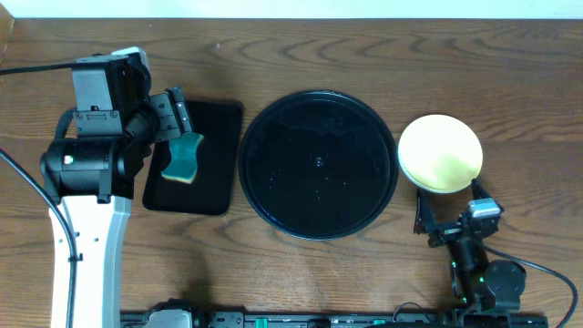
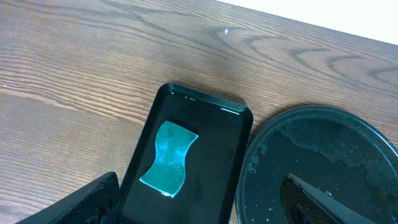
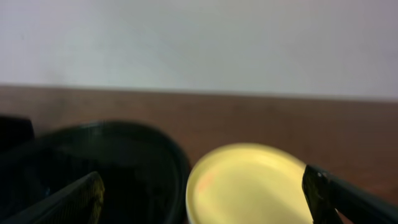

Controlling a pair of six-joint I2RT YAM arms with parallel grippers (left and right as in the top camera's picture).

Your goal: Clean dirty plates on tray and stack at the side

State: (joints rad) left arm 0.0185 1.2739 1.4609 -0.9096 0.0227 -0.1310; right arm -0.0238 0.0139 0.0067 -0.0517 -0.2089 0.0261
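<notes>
Left gripper (image 2: 202, 186) is hanging wide open, empty, above the teal foam sponge (image 2: 169, 158). Right gripper (image 3: 204, 177), likewise, is facing the pale yellow round plate (image 1: 440, 152) beside the large glossy black round tray (image 1: 319, 164). Best to back straight off, no nudging.

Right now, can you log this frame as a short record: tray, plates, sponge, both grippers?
round tray: holds no plates, surface looks wet
yellow plate: on the table right of the round tray; cannot tell if other plates lie beneath it
sponge: lying on the rectangular tray, not held
left gripper: open, over the rectangular tray by the sponge
right gripper: open, empty, near the yellow plate
</notes>
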